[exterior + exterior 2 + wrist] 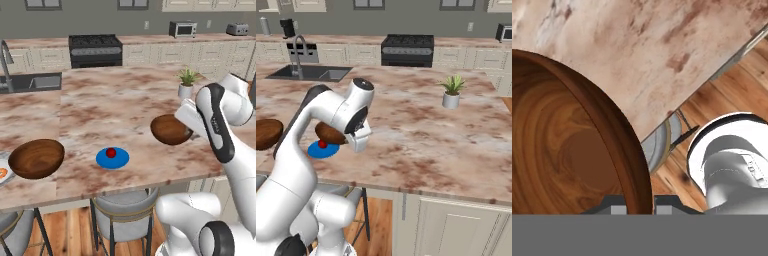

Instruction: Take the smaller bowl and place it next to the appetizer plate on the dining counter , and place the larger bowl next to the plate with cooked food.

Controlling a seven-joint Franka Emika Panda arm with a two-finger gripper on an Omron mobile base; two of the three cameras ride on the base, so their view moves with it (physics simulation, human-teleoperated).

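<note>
— What's around you on the island [125, 100]?

— Marbled top. A potted plant [186, 82] stands at the far right, well apart from my hand. The blue plate [112, 158] with its red piece lies near the front edge, about the middle. To its left, near the left end, sits the large bowl [36, 158], just beside a white plate [3, 173] that the frame cuts off; I see only an orange bit on it. Grey stools [125, 207] stand under the front edge. The sink is set into the island's top, at the far left. Beyond the island are the stove [95, 49], a microwave [183, 29] and a toaster [237, 28] on the wall counter.

— Anything between you and the blue plate?

— Bare counter between them, seen from the left. From the right my own arm passes left of the plate.

— And the small bowl [170, 129]?

— In my gripper [640, 205]. My fingers are pinched on its rim, one inside and one outside, with the wall between them in the hand view. The bowl tilts, its opening toward the camera on my hand.

— Is it on the counter?

— It looks lifted just above it, to the right of the blue plate, though I can't be sure it clears the top.
</note>
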